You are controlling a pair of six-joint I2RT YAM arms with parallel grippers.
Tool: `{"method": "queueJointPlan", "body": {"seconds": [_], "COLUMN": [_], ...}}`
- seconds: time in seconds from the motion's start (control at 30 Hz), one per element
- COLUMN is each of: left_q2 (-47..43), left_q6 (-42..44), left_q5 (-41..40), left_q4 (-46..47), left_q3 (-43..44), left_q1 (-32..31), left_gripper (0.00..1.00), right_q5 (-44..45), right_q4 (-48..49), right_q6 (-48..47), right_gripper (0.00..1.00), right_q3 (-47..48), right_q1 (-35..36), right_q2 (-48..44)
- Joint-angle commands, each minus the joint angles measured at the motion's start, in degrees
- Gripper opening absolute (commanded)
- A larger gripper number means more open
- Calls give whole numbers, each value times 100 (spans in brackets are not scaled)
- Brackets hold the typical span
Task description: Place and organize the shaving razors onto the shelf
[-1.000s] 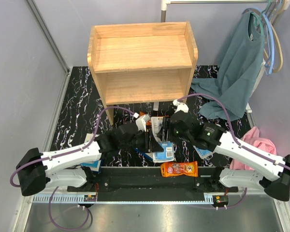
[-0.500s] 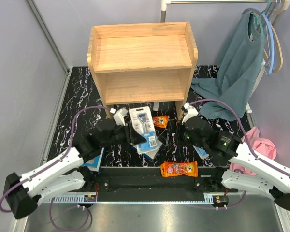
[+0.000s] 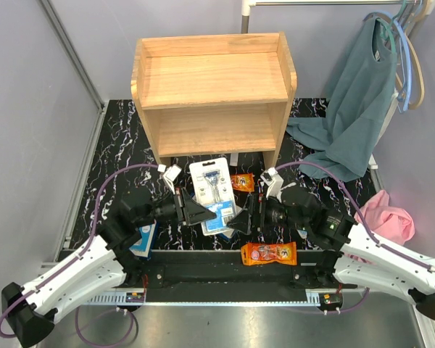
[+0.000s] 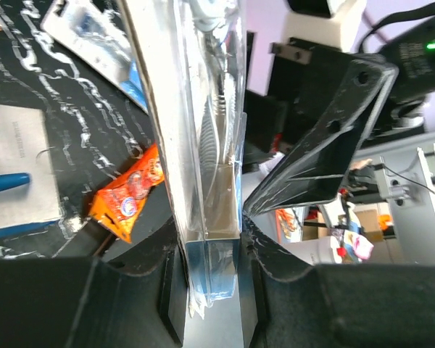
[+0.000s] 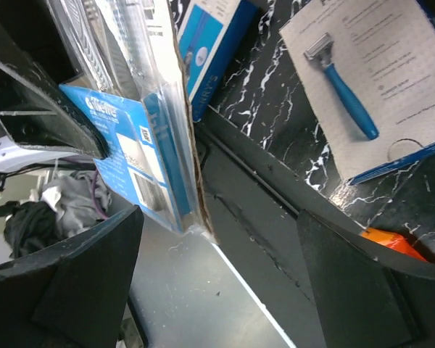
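My left gripper (image 3: pixel 200 211) is shut on the lower edge of a clear blister razor pack (image 3: pixel 212 181) on a blue card. It holds the pack upright above the mat, in front of the wooden shelf (image 3: pixel 214 80). In the left wrist view the pack (image 4: pixel 203 130) stands edge-on between the left gripper's (image 4: pixel 210 246) jaws. My right gripper (image 3: pixel 246 214) is open just right of the pack, and the pack's corner (image 5: pixel 130 145) hangs between its spread fingers (image 5: pixel 80 275) untouched. Orange packets lie at the front (image 3: pixel 268 253) and near the shelf (image 3: pixel 241 182). A white razor box (image 5: pixel 370 87) lies flat.
A blue-and-white box (image 3: pixel 221 221) lies under the held pack and another (image 3: pixel 141 239) sits beside the left arm. A teal garment (image 3: pixel 359 109) hangs at the back right, with a pink cloth (image 3: pixel 388 217) below it. A black rail (image 3: pixel 225 272) runs along the near edge.
The right gripper has opened and drawn back slightly. The left arm has lifted the blister pack higher and swung it left and toward the shelf.
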Motion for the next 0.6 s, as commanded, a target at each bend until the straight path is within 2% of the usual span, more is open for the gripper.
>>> {"method": "queueJointPlan", "body": {"seconds": [0.0, 0.2, 0.57], "left_q2": [14, 84, 137], "left_q6": [-201, -719, -816], "left_q5": [381, 398, 372], "left_q4": [951, 1978, 2164], "left_q3": [14, -240, -390], "left_q1": [22, 31, 22], "left_gripper": [0, 0, 0], "right_q5": [-368, -429, -324], "right_q4": [901, 1067, 2287], "right_q6": [249, 416, 855], "right_gripper": [95, 89, 77], "right_q3": [-249, -478, -979], "right_q1": [33, 33, 33], "right_q2": [-306, -341, -622]}}
